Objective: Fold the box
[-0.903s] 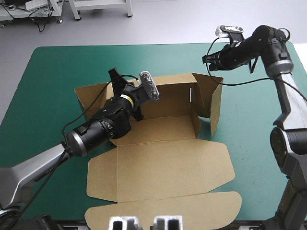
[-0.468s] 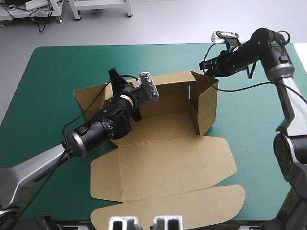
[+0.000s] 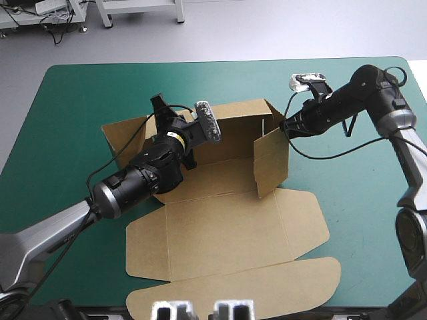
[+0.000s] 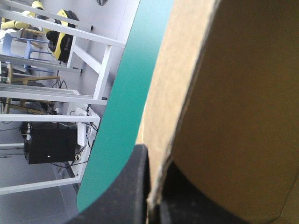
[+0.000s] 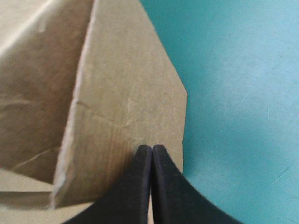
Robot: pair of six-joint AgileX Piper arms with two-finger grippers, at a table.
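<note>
The brown box [image 3: 227, 230] lies in the middle of the table with its lid flat toward the near edge. Its back wall [image 3: 237, 123] stands upright. My left gripper [image 3: 159, 105] is at the left part of that wall. In the left wrist view the gripper [image 4: 155, 156] is shut on the wall's edge [image 4: 224, 93]. The right side wall [image 3: 272, 160] is raised and swung inward. My right gripper [image 3: 285, 127] is at its outer face. In the right wrist view the shut gripper [image 5: 152, 148] touches the brown flap [image 5: 126, 93] with its tip.
The box's left side flap [image 3: 123, 137] stands slanted beside my left arm. The lid's front flap [image 3: 233, 293] reaches the table's near edge. Bare teal-green cover [image 3: 347, 187] lies to the right of the box and along the far side [image 3: 200, 80].
My right gripper has moved left and nearer, pushing the right side wall inward over the box's floor. The lid has slid slightly to the right. The left arm has held still.
</note>
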